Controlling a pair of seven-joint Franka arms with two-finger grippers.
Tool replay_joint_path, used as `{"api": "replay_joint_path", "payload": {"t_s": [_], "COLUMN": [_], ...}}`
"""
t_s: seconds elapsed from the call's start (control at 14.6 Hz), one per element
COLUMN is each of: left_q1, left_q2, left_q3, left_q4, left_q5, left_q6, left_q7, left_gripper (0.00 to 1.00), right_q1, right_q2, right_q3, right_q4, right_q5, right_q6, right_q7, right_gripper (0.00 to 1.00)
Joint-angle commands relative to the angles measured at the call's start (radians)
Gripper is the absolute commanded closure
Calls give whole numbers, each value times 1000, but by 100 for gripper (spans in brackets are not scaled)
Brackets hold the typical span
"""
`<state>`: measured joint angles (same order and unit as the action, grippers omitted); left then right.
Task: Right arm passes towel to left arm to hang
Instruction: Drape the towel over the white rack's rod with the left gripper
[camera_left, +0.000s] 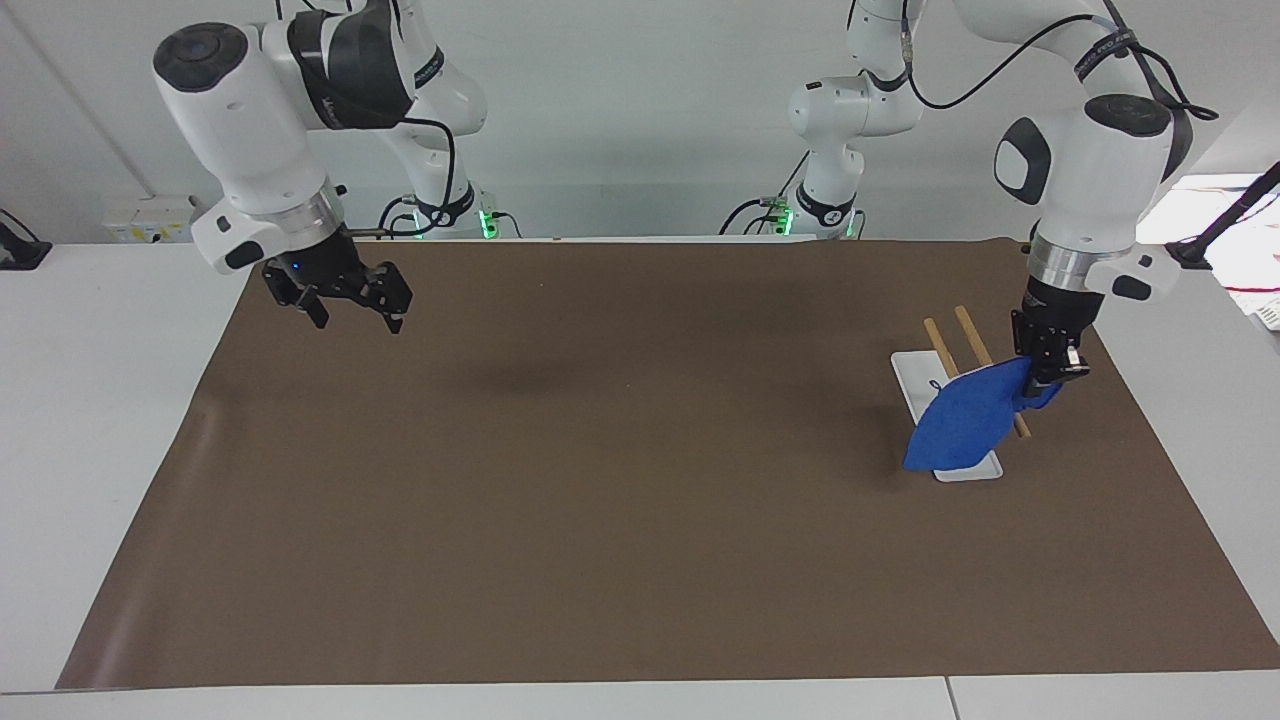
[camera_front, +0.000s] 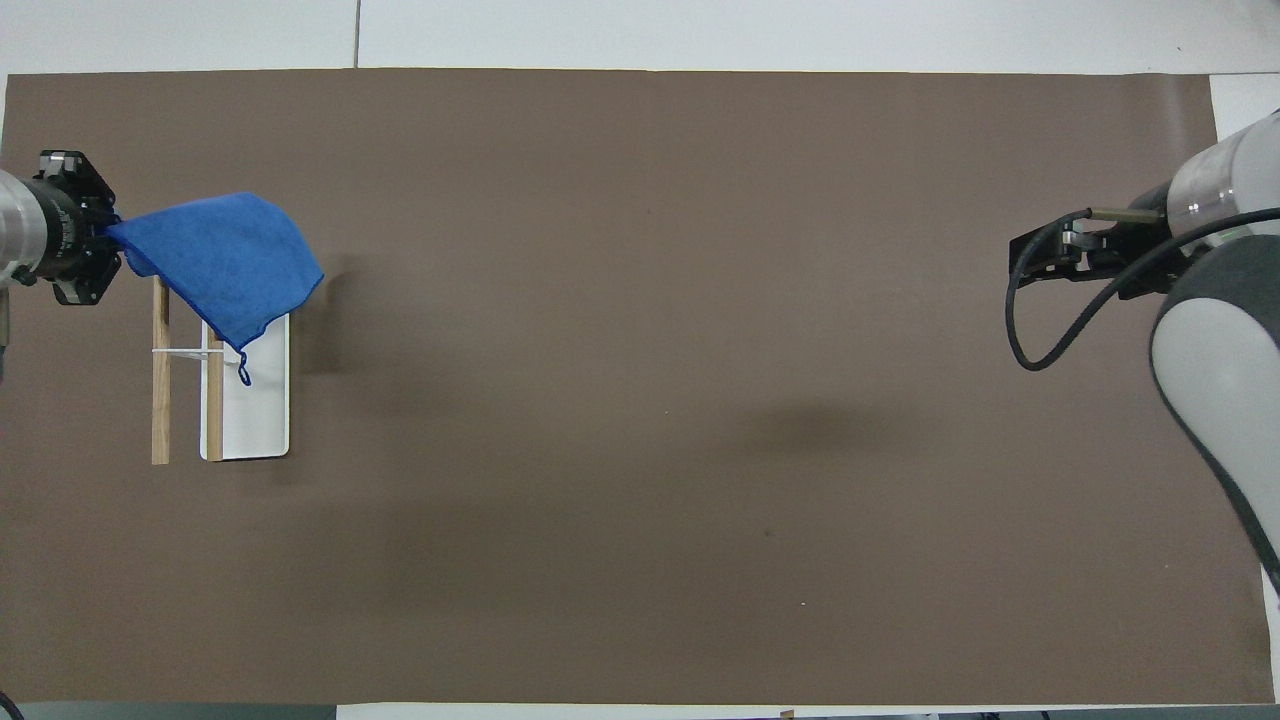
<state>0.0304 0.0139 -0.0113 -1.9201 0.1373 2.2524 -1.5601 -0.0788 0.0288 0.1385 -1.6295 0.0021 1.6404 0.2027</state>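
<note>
My left gripper is shut on one corner of the bright-blue towel. The towel hangs spread out over the rack, a white base plate with two wooden rails. It covers the rails' ends farther from the robots, and I cannot tell whether it touches them. Its small corner loop dangles over the plate. My right gripper waits open and empty above the mat toward the right arm's end of the table.
A brown mat covers most of the white table. The rack stands on it toward the left arm's end. A black cable loops from the right wrist.
</note>
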Motion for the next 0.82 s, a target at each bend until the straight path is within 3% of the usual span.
{"api": "replay_joint_path", "payload": {"t_s": [0.0,0.14,0.48,0.75], "left_q1": [58,92,148,157], "left_q2": [-72,-103,-156,-212], "left_q3": [-10,-10,-10,-10], "left_q4": [-94,-152,-269,-358], "left_q5": [18,18,18,18], "left_q6": [59,107,191,177], "left_q7": [-6,-6,14,71], "left_gripper": [100,100,100,100], "right_q1": [-41,-30,66,57], "right_q2": [13,13,-3,-10], "right_q3": [3,-3,-112,-111], "right_q4": [115,131,129,117], "right_q5": [-37,-43,-42,-31], "right_q6": [-124,-171,-203,-203], "right_q7": [-61,-85,-80,-75], "right_gripper": [0,0,0,0]}}
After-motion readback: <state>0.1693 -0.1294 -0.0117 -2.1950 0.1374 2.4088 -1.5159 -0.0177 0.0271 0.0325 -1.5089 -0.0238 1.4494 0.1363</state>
